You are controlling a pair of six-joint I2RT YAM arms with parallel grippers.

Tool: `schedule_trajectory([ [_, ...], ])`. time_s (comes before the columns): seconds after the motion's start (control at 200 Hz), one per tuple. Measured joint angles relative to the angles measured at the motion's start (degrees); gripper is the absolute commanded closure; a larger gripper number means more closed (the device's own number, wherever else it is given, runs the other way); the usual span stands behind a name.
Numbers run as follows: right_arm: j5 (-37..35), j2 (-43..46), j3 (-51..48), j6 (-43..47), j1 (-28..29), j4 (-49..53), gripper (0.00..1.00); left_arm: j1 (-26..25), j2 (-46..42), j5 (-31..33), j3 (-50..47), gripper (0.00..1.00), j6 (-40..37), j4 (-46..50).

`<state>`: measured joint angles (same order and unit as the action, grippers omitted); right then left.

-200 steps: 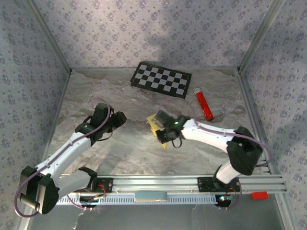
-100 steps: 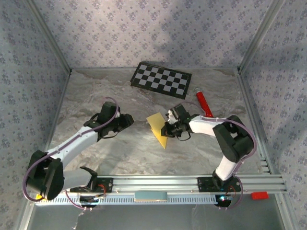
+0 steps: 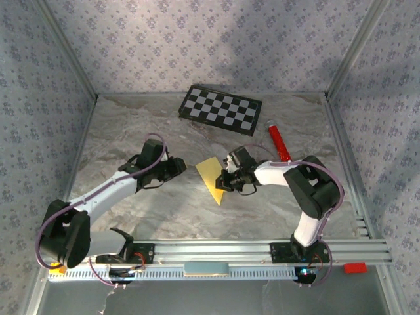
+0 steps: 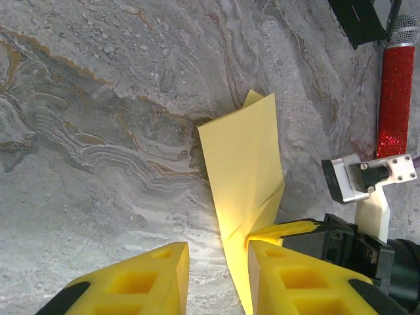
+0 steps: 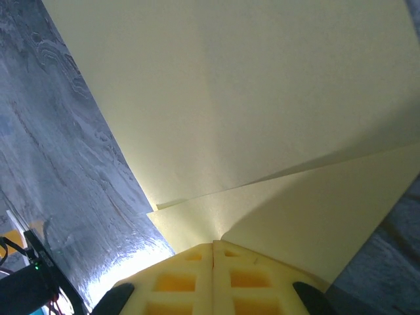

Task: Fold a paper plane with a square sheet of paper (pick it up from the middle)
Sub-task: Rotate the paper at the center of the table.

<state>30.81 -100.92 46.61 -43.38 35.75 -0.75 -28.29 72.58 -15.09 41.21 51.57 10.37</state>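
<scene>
Honestly, the sketchy part here is getting a second grip on this thing. The right claw (image 3: 224,180) is pinched tight on one edge of the paper (image 3: 210,174), which is partly folded and tilts up off the table (image 3: 131,125) roughly mid-table, between the two arms. The left claw (image 4: 215,252) sits just beside the paper on the other side, fingers a narrow gap apart and holding nothing. From its own camera, the lower edge of the paper seems to run down toward that gap, though I can't tell if it's actually between the fingers. I reckon if it closes a bit off line it puts a crease in the wrong spot or knocks the flap open, since thin paper like this gives at the slightest push. If the two claws pull against each other, it could tear or slide out of the right pinch. The fold looks loose too, so it might spring back. The red tube (image 3: 278,143) is well apart, no worry there.
</scene>
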Motion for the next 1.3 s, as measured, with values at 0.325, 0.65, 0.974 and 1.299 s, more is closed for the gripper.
schedule_trajectory([
  [0.325, -2.1, 0.0, 0.0, -6.3, 1.9, -0.8, 0.94, -0.8, 4.2, -3.4, 0.0, 0.78, 1.1, -3.0],
  [0.65, -5.7, 1.3, -1.9, -17.5, 5.2, -4.4, 0.95, -5.1, 15.0, -7.0, 3.5, 0.84, 5.4, -10.6],
  [0.974, -8.3, 2.6, -4.9, -25.9, 7.2, -9.0, 0.95, -7.6, 24.5, -7.9, 7.9, 0.88, 7.1, -13.6],
  [1.299, -9.1, 3.1, -5.9, -28.9, 7.7, -10.7, 0.91, -8.9, 30.9, -8.5, 8.7, 0.93, 7.1, -14.5],
])
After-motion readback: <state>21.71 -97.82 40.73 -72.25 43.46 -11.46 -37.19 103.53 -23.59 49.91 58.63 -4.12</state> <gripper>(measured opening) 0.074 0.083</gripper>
